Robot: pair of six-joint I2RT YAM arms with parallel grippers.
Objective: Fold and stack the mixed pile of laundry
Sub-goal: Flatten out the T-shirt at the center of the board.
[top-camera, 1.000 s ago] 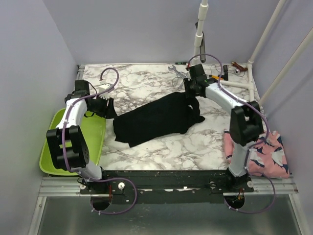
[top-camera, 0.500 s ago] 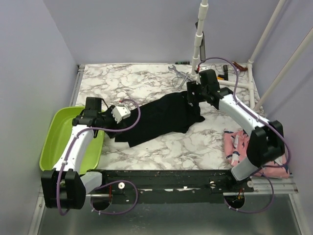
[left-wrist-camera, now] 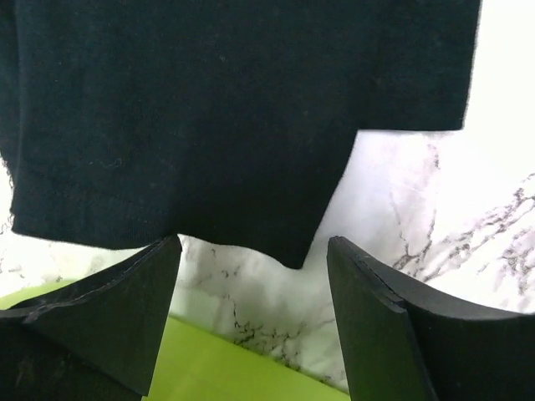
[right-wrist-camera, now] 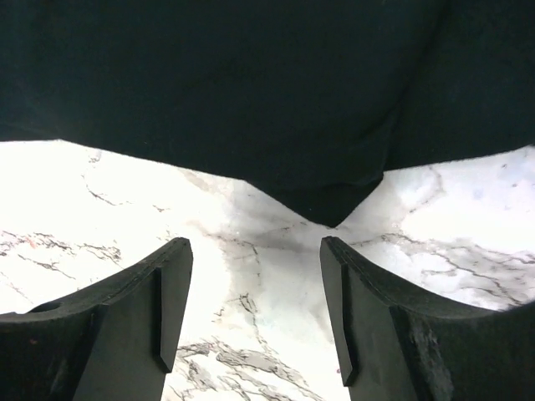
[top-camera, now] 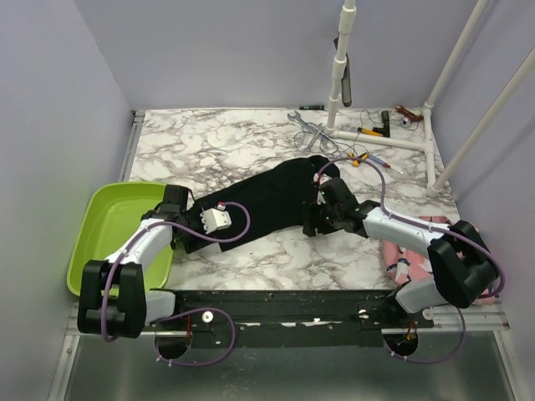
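Observation:
The large black garment (top-camera: 267, 196) lies spread diagonally across the middle of the marble table (top-camera: 217, 150). My left gripper (top-camera: 194, 236) is low at its near-left corner, open and holding nothing. In the left wrist view the black hem (left-wrist-camera: 234, 109) lies just ahead of the fingertips of the left gripper (left-wrist-camera: 252, 246). My right gripper (top-camera: 312, 221) is open at the garment's near-right edge; in the right wrist view a black corner (right-wrist-camera: 330, 200) points toward the empty gap of the right gripper (right-wrist-camera: 253, 244). The pink garment (top-camera: 394, 251) shows partly under the right arm. The striped garment is out of view.
The lime green basin (top-camera: 117, 225) stands at the near left, and its rim (left-wrist-camera: 217, 368) shows right under the left gripper. A wrench (top-camera: 305, 125), screwdrivers (top-camera: 368, 132) and a white pipe frame (top-camera: 393, 142) are at the back right.
The right arm came from the garment's far side down to its near edge. Both grippers opened. The right arm now lies over the pink garment.

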